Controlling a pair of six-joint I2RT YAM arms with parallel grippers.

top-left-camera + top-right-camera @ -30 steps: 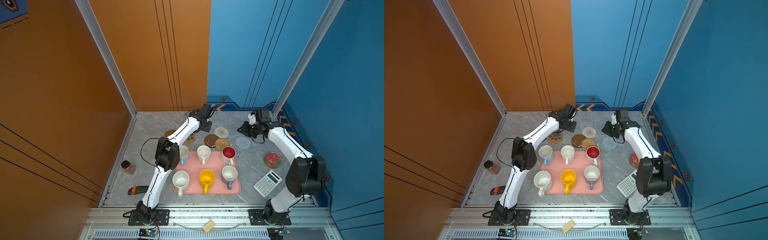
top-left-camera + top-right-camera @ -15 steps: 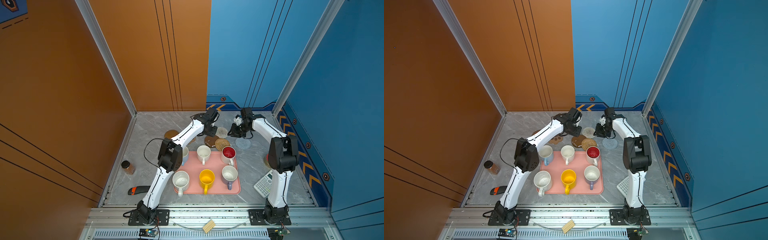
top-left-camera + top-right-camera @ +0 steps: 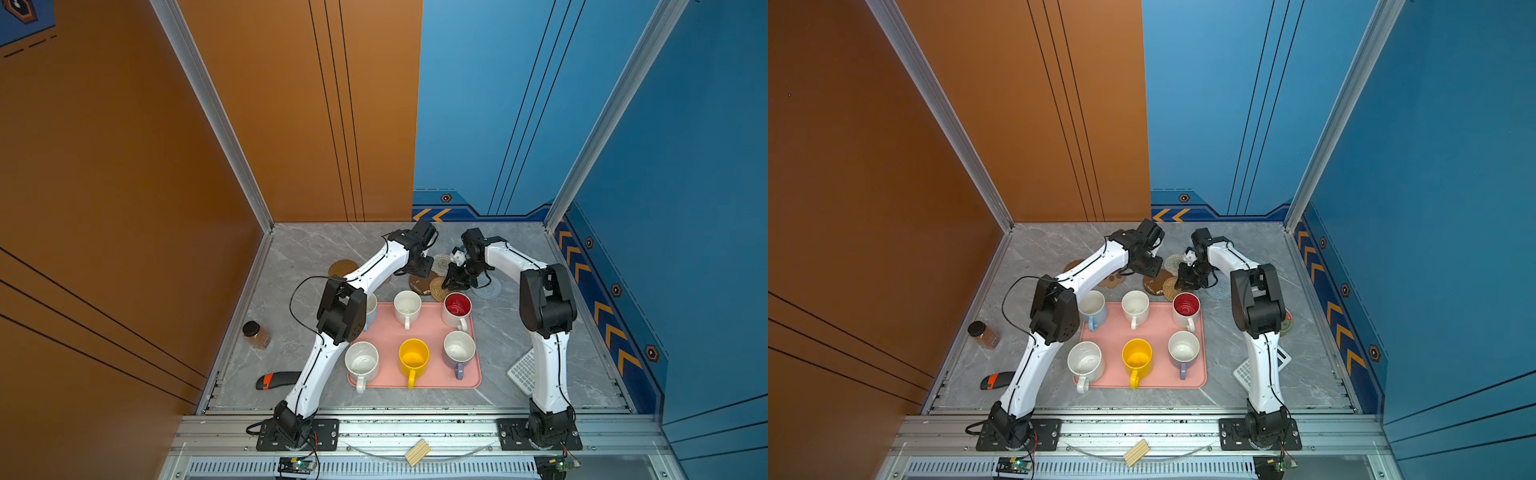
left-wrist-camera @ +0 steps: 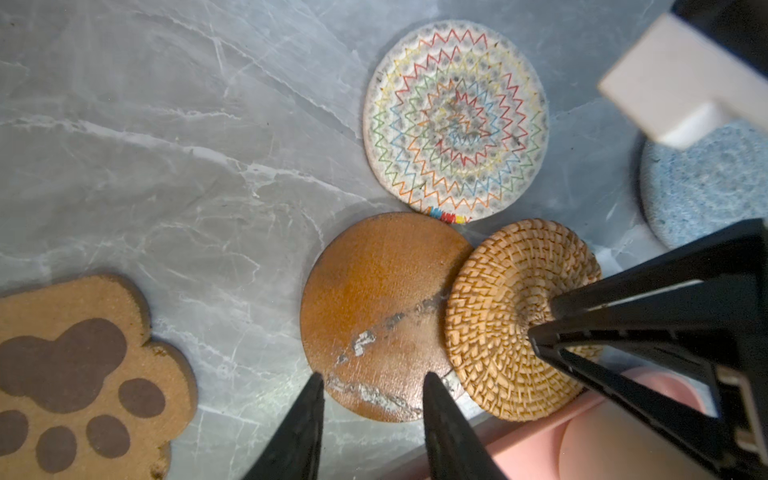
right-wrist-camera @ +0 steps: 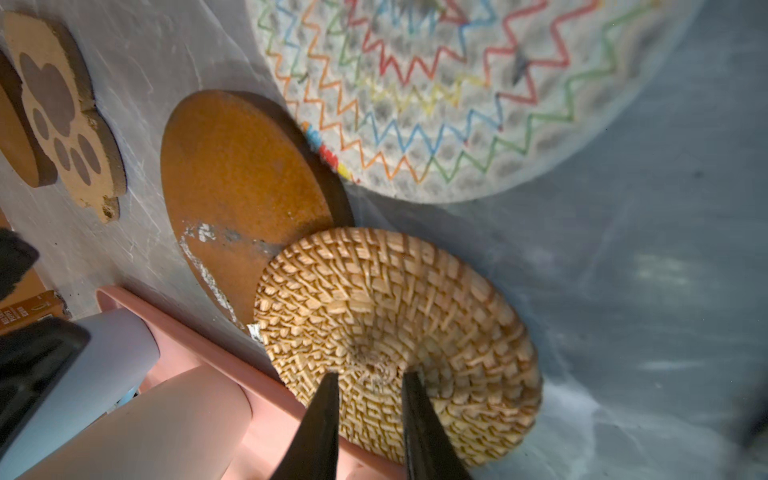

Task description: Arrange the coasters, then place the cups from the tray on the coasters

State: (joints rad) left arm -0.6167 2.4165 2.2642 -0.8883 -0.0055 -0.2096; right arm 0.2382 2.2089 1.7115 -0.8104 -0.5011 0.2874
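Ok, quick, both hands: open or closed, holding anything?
Left hand: open, empty, tips over the wooden disc.
Right hand: open, tips at the rattan coaster's centre.

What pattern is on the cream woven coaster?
The cream woven coaster has concentric multicoloured zigzag rings; clearest in left wrist view.

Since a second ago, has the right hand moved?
Yes. In a top view the right hand has gone left, from beyond the blue mat to over the straw mat.

Six handled mugs [image 3: 413, 357] upright in two rows on pink tray [image 3: 432, 332]. Just beyond: rattan coaster [image 4: 511, 316] overlapping scuffed brown disc [image 4: 374, 291], cream zigzag-stitched coaster [image 4: 455, 120], blue-grey woven coaster [image 4: 706, 187], paw-shaped coaster [image 4: 75, 374], second brown disc [image 3: 344, 267].
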